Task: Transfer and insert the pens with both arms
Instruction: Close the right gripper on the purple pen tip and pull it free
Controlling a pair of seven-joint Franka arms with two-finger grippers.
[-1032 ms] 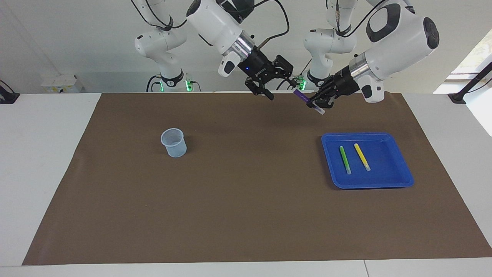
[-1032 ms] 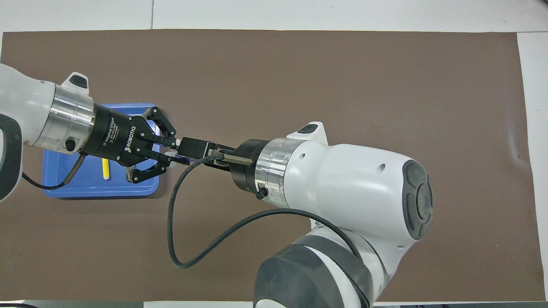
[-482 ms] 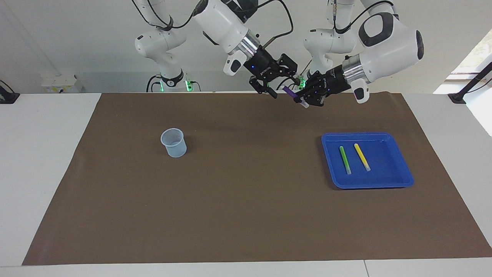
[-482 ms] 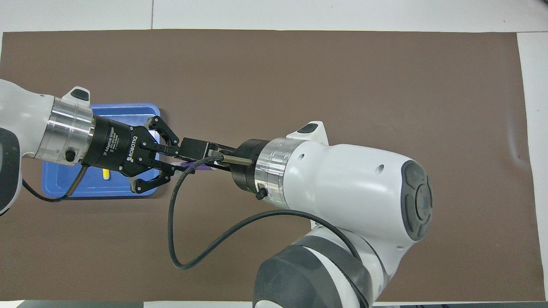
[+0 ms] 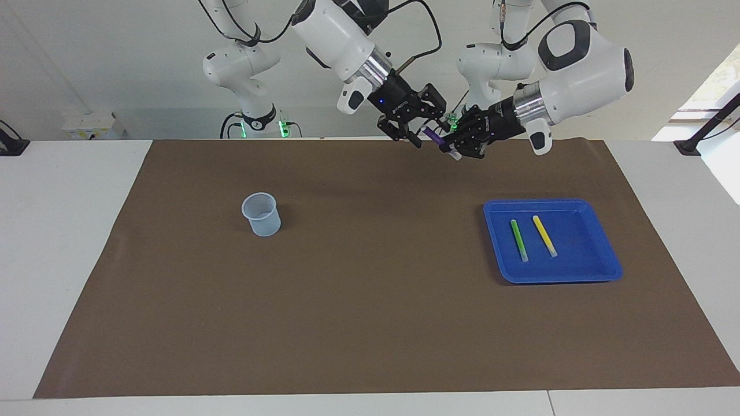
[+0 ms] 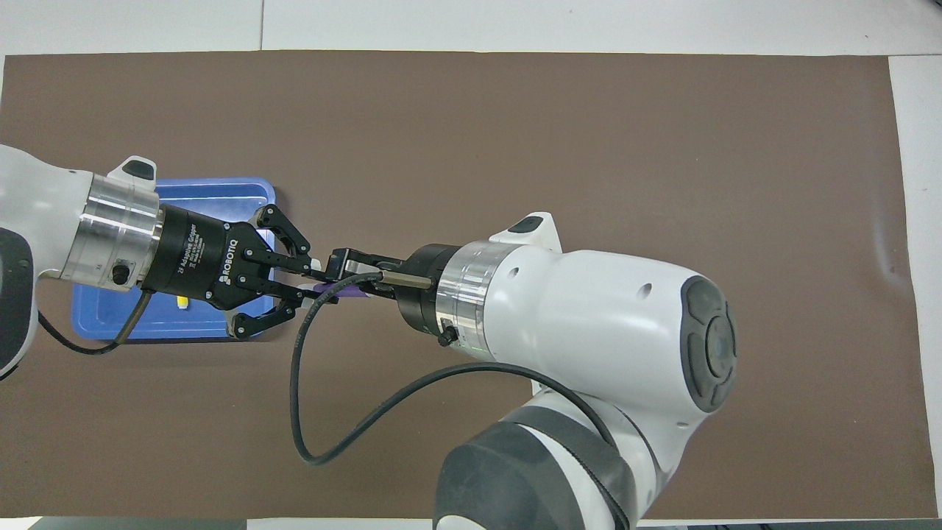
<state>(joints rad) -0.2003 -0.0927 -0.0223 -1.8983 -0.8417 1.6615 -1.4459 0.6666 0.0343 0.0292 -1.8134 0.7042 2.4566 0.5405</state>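
Note:
A purple pen with a pale cap end hangs in the air over the brown mat's robot-side edge, and my left gripper is shut on its cap half. My right gripper meets it head-on, set around the pen's purple end. In the overhead view the left gripper and right gripper face each other tip to tip, with a short stretch of purple pen showing by the cable. A green pen and a yellow pen lie side by side in the blue tray.
A clear plastic cup stands upright on the brown mat toward the right arm's end; the right arm hides it from overhead. The green-lit bases of my two arms stand at the table's robot-side edge.
Both grippers are at about the same height as before. The left gripper carried the purple pen toward the right gripper, which has come around the pen's purple end and narrowed.

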